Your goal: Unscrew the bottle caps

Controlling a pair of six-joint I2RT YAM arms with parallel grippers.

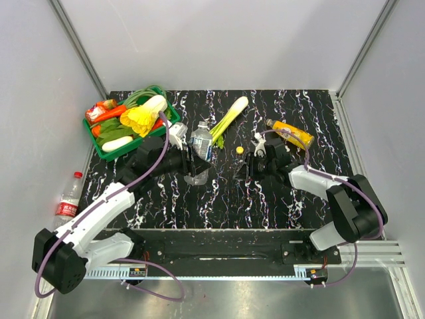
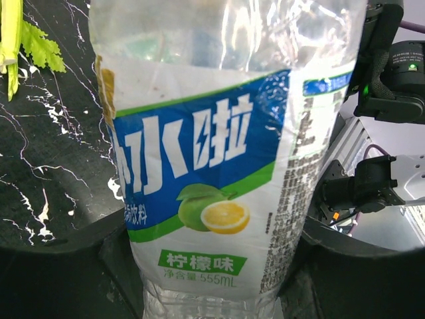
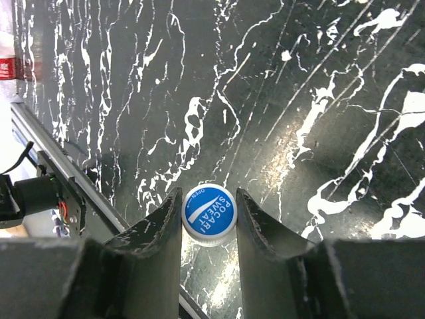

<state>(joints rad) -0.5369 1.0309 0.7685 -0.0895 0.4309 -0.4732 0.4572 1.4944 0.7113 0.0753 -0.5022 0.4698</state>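
Pinching a blue cap [image 3: 210, 214] just at its tips, R gripper [image 3: 208, 197] hangs low over the table [image 3: 319, 100]; grip's shallow, so cap could pop out & roll. L gripper [image 1: 191, 161] is clamped round the blue-label bottle [image 2: 206, 166], upright mid-table. Thin wall, so too hard a squeeze may buckle it & spill. Red-label bottle [image 1: 68, 199] sits off the table's left edge, orange bottle [image 1: 290, 133] lies further back on the right

Basket [image 1: 93, 139] back-left, celery [image 1: 229, 119] mid-back, juice bottle [image 1: 290, 133] back-right.

Left pincer [image 1: 193, 166] and right pincer [image 3: 209, 212] both clamped, arms extended forward.
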